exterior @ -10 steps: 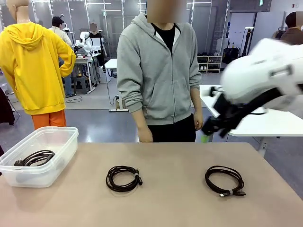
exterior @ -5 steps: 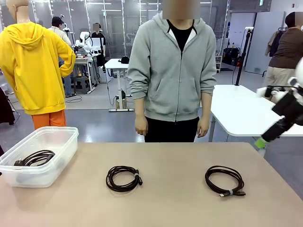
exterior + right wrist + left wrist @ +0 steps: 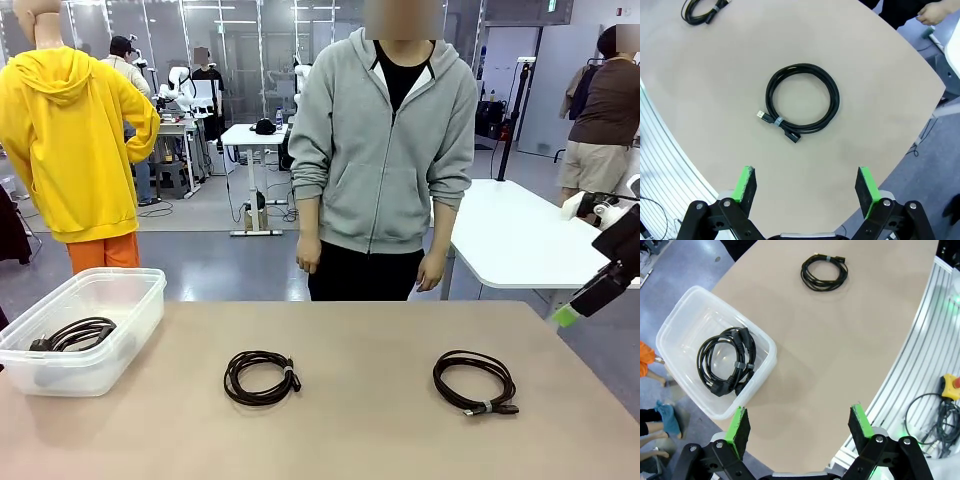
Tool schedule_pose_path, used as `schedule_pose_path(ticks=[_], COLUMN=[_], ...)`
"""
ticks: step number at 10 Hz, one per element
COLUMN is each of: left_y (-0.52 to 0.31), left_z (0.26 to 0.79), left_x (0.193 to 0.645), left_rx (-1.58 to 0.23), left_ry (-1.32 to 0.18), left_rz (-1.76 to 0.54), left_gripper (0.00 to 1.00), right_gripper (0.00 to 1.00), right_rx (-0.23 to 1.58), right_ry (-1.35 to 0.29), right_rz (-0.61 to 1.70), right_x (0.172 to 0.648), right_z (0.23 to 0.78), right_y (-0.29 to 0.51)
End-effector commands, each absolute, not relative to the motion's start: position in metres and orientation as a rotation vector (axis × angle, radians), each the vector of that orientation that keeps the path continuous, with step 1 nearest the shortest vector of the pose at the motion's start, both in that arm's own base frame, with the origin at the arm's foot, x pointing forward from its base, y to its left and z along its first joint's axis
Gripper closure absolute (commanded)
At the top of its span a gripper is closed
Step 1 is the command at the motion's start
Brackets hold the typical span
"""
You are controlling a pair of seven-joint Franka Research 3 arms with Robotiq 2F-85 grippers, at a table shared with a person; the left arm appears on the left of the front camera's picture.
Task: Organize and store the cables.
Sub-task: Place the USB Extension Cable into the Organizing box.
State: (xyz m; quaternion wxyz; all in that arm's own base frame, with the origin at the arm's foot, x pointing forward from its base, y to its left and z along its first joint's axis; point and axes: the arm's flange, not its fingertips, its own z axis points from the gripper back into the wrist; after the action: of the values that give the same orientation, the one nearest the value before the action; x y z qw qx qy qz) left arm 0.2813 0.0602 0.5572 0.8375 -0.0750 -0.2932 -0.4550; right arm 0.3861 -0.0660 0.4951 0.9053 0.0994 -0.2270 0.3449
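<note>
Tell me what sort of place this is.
Likely a robotics lab or workshop hall: a beige work table with coiled cables laid out, what looks like an emergency-stop button by its aluminium rail, and more white tables on an open floor behind.

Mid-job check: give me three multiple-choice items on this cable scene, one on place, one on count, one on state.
1. Where is the stored cable? A) in the clear plastic bin B) on a shelf C) on the floor
2. How many coiled cables lie on the tabletop? A) one B) two C) three
3. The right gripper's jaws are: A) shut on a cable B) shut empty C) open
Answers: 1 A, it rests inside; 2 B, the middle coil and the right-hand coil; 3 C, a wide gap between its green pads.
</note>
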Motion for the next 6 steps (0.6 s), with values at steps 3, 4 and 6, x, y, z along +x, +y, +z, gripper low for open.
schedule_pose_path(ticks=[3, 4, 6], left_y=[-0.022, -0.061, -0.134], left_z=[0.574, 0.572, 0.566], left_x=[0.291, 0.297, 0.311], left_rx=[-0.219, -0.210, -0.223], left_ry=[-0.605, -0.555, -0.485], left_rz=[-1.130, -1.142, -1.091], left_gripper=[0.00, 0.00, 0.00], right_gripper=[0.00, 0.00, 0.00], right_rx=[0.193, 0.193, 0.193], right_ry=[-0.461, -0.461, -0.461], right_rz=[0.678, 0.678, 0.678], right_x=[0.387, 0.387, 0.387], right_z=[0.500, 0.500, 0.500], right_y=[-0.066, -0.066, -0.066])
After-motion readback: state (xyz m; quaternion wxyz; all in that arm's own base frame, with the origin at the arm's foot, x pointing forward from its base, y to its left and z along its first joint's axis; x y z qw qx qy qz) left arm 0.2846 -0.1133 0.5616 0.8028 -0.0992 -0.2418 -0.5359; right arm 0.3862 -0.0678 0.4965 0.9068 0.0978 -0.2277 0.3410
